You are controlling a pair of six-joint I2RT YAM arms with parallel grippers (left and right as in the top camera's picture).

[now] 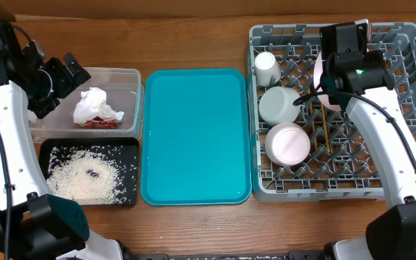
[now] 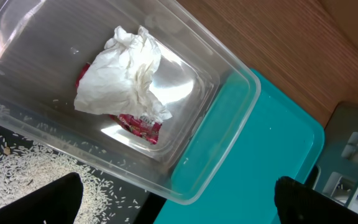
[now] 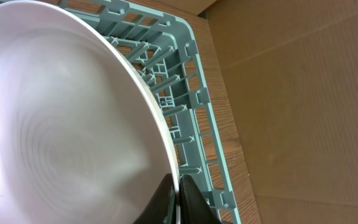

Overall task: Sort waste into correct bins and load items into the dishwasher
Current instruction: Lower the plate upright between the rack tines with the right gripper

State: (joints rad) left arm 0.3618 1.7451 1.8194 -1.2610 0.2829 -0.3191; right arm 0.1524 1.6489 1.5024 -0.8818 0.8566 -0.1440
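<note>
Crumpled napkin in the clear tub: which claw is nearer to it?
Left. The left claw hovers open by the napkin; the right claw is across the table at the dish rack, shut on the large plate.

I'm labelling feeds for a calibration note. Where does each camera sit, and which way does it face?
Overhead: above the table, facing straight down on clear tub, black tray, teal tray and dish rack; both arms show.
Left wrist: over the clear tub, looking down at napkin and sauce packet; open left gripper at the bottom edge.
Right wrist: at the dish rack's corner, looking along the large plate; right gripper pinches its rim.
Shared: overhead and left wrist both show the napkin in the tub.
</note>
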